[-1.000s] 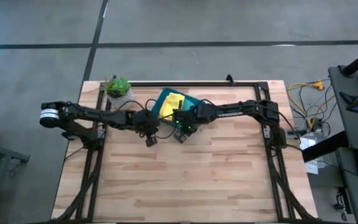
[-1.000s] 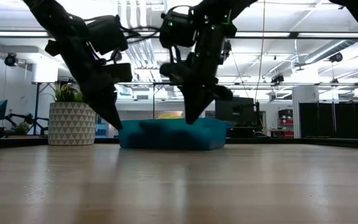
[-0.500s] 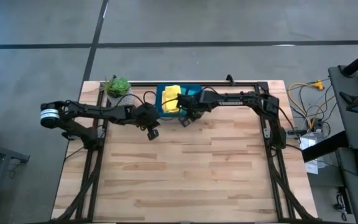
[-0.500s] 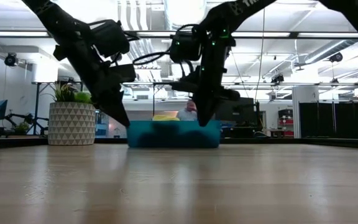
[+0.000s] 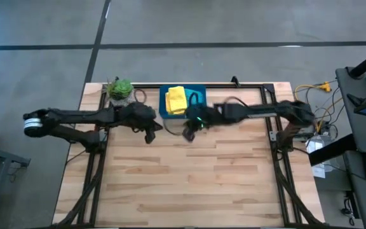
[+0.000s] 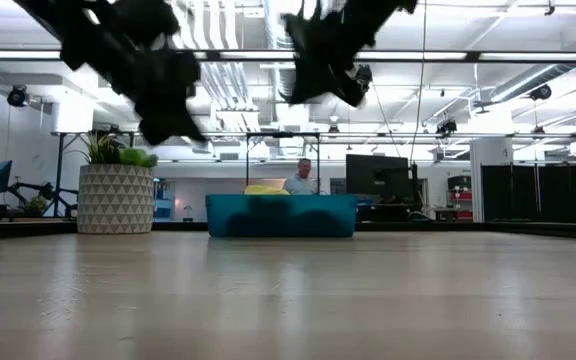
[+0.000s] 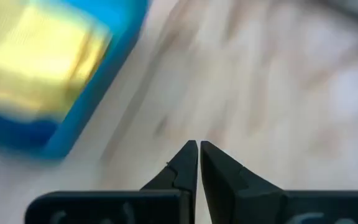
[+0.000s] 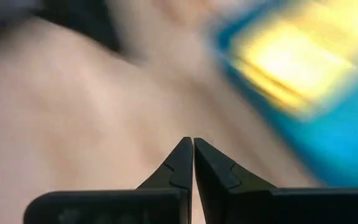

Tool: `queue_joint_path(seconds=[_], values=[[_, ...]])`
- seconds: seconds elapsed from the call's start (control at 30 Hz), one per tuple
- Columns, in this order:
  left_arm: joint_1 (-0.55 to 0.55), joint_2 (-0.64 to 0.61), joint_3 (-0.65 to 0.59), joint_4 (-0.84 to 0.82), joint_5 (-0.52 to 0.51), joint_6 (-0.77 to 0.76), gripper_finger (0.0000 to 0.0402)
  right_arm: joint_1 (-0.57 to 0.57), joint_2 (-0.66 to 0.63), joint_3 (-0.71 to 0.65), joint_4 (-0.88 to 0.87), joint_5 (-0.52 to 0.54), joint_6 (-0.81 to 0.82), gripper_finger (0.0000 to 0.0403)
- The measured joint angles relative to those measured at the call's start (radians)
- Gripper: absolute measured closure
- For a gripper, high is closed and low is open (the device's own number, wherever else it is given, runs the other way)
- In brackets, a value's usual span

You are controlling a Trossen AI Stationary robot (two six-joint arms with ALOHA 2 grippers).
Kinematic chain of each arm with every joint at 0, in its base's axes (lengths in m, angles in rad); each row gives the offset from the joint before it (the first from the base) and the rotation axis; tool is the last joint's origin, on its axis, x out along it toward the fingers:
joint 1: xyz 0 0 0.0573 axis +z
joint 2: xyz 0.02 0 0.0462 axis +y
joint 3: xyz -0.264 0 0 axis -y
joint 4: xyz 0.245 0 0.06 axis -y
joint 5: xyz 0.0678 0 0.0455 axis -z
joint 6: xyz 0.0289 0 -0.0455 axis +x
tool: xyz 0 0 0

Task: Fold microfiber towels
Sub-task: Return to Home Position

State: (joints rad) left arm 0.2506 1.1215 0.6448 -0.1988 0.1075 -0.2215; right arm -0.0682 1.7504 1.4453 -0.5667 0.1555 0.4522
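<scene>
Pale wood table (image 5: pixel 189 178) in a bright open workshop, plant (image 5: pixel 120 89) and bin (image 5: pixel 199 95) at its far edge, folded yellow towel (image 5: pixel 176 100) lying in the bin, long axis far-to-near, left gripper (image 5: pixel 150 135) and right gripper (image 5: pixel 188 133) above the table just before the bin, both jaws pressed together, empty.

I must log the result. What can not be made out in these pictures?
1. High view: only the yellow towel and a teal towel show in the bin; anything under them is hidden.
2. Low view: the bin's wall hides most of its contents.
3. Wrist views: blur hides how neatly the yellow towel is folded.
4. Low view: the left end effector and right end effector, raised near the bin, are dark blurs.
</scene>
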Motion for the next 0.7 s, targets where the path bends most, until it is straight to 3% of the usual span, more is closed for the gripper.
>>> queue_joint_path(seconds=[0.13,0.23,0.3,0.5,0.7], values=[[-0.027,-0.123,-0.011,0.227,0.081,-0.075,0.0396,0.081,-0.099,-0.218,0.676,-0.151,0.021,0.0394],[-0.029,-0.173,0.063,0.445,0.094,-0.138,0.0400,0.075,-0.147,-0.324,1.142,-0.163,0.024,0.0394],[-0.029,-0.193,0.129,0.550,0.094,-0.130,0.0401,0.046,-0.205,-0.364,1.320,-0.157,-0.044,0.0394],[-0.028,-0.246,0.290,0.547,0.033,-0.048,0.0401,-0.006,-0.535,-0.450,1.334,-0.154,-0.194,0.0394],[-0.028,-0.436,0.260,0.465,-0.123,0.013,0.0401,-0.075,-0.929,-0.633,1.330,-0.090,-0.243,0.0394]])
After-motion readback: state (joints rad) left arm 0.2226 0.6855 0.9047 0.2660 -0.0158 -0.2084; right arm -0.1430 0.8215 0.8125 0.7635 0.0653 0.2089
